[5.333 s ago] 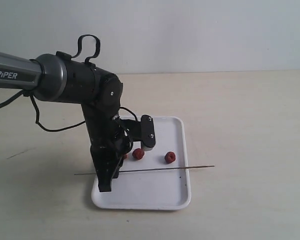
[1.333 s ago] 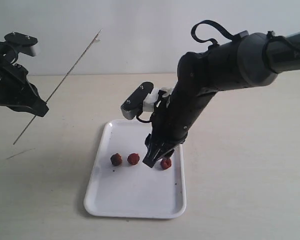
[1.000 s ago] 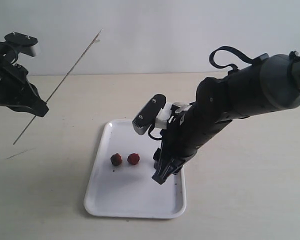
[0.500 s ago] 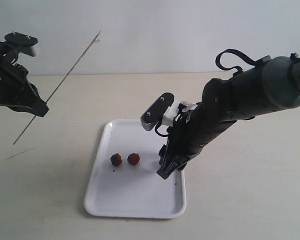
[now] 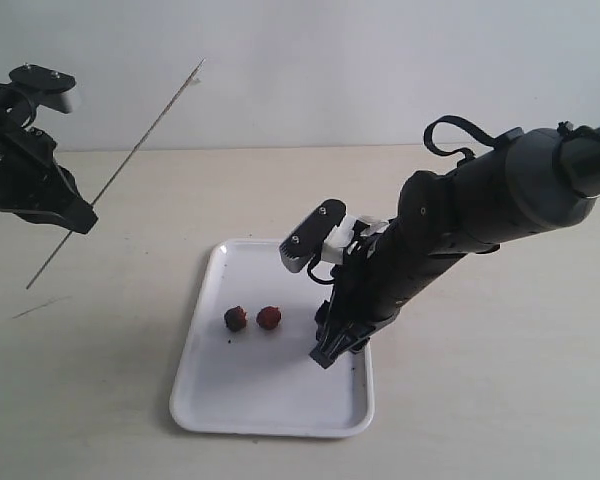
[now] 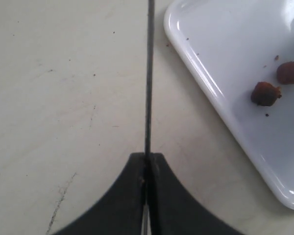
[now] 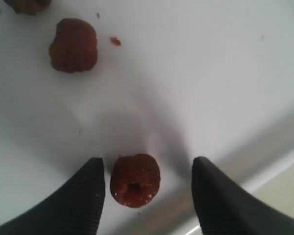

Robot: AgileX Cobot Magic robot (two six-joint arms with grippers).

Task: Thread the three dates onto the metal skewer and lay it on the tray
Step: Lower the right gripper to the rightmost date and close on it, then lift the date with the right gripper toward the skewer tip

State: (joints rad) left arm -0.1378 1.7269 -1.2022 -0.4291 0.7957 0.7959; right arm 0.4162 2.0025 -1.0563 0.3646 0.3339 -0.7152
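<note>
My left gripper point(image 5: 76, 218) is raised at the far left, shut on the metal skewer point(image 5: 130, 155), which slants up into the air; the left wrist view shows the skewer point(image 6: 148, 73) pinched between the closed tips point(image 6: 148, 157). Two dates point(image 5: 236, 318) point(image 5: 269, 317) lie on the white tray point(image 5: 265, 400). My right gripper point(image 5: 327, 352) is down on the tray, hiding the third date from the exterior view. In the right wrist view that date point(image 7: 135, 186) sits between the open fingers point(image 7: 85, 196), close to one of them, hole facing the camera. The gripper point(image 7: 147, 164) straddles it.
The tray rim point(image 7: 264, 152) runs close beside the right gripper. The other two dates point(image 7: 73, 45) point(image 7: 29, 4) lie further in on the tray. Small crumbs fleck the tray floor point(image 6: 245, 54). Bare beige tabletop point(image 5: 480, 400) surrounds the tray.
The skewer, once lying across the tray, is now held aloft at the left. The right arm has come in over the tray and settled its open jaws around the rightmost date.
</note>
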